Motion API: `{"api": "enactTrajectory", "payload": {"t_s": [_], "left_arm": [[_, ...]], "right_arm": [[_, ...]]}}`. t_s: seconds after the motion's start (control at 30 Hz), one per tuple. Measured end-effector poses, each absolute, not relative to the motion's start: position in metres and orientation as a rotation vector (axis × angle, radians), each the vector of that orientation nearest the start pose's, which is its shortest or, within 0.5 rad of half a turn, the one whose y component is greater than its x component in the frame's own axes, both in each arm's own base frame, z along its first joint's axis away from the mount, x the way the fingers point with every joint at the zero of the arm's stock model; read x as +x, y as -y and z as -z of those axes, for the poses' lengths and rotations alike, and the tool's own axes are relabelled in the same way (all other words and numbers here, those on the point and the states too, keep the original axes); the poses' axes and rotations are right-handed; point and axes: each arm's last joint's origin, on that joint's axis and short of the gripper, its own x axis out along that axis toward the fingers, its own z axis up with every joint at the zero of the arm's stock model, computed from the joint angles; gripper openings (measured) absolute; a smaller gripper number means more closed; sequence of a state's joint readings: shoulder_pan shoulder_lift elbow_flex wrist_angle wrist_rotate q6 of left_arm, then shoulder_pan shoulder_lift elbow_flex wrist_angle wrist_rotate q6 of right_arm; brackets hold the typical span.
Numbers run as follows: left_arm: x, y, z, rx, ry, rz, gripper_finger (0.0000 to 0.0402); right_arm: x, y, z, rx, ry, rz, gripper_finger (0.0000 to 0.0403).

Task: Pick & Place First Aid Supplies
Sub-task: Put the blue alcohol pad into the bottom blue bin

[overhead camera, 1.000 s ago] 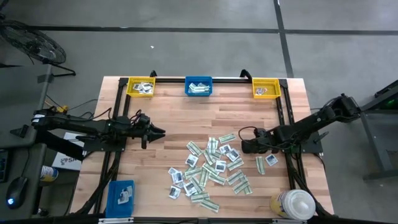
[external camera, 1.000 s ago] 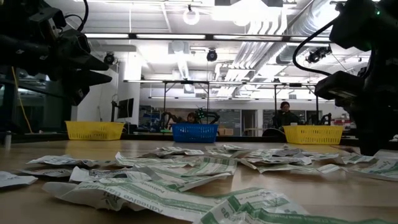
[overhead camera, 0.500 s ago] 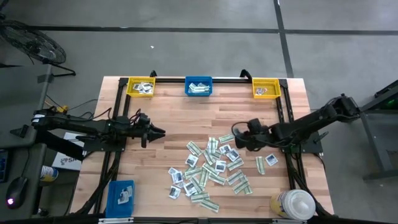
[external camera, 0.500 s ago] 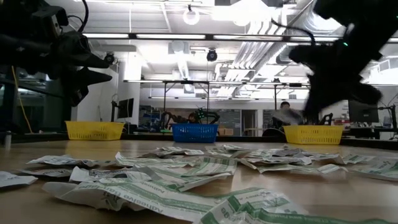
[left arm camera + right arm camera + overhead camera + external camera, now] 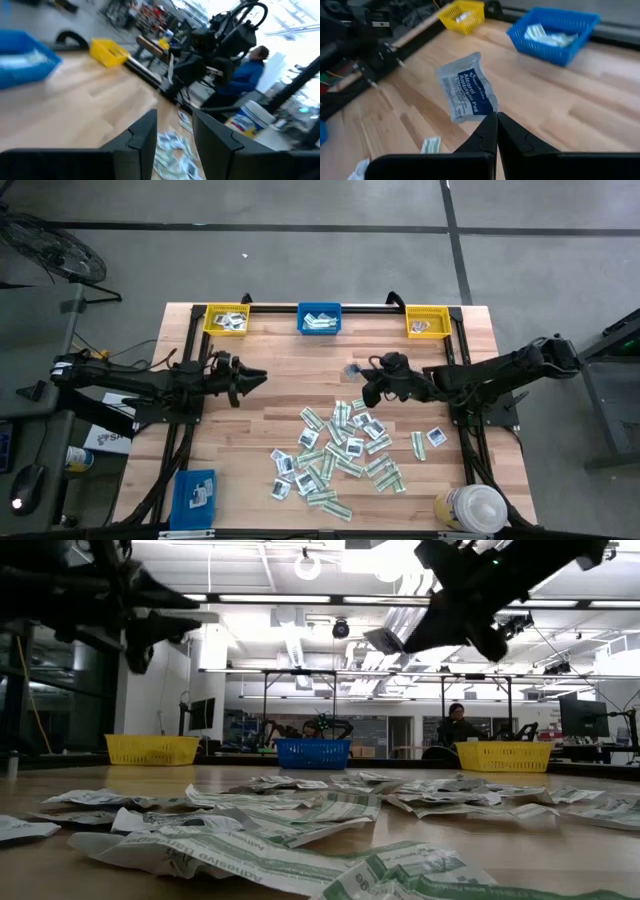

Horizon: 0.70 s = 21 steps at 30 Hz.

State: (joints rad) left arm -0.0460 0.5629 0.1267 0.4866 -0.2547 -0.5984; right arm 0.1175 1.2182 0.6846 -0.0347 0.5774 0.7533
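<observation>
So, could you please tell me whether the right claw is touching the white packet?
Touching: in the right wrist view, the right claw is shut on a corner of the packet, holding it above the table.

We can't see the packet (image 5: 466,93) where its lower corner disappears between the fingertips. The left wrist view smears the bins (image 5: 109,52) and the person (image 5: 249,70) into blur, and the bottle (image 5: 474,510) sits just inside the high view's bottom edge.

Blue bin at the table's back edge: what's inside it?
The blue bin holds a few pale green-and-white packets lying flat. Anything beneath them is covered.
</observation>
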Motion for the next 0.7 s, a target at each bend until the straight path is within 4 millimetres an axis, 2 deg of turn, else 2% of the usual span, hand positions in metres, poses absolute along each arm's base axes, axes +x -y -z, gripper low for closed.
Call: {"api": "enactTrajectory", "payload": {"t_s": [0.23,0.47,0.7], "left_arm": [[0.166,-0.004,-0.231,-0.460,0.113,-0.342,0.0163],[0.210,-0.003,-0.244,-0.404,0.026,-0.394,0.0227],[0.256,0.000,-0.256,-0.371,-0.023,-0.373,0.0236]], "right_arm": [[0.255,-0.001,-0.241,0.454,-0.246,0.580,0.0000],[0.259,0.007,-0.250,0.367,-0.175,0.569,0.0000],[0.260,0.014,-0.253,0.308,-0.173,0.531,0.0000]]}}
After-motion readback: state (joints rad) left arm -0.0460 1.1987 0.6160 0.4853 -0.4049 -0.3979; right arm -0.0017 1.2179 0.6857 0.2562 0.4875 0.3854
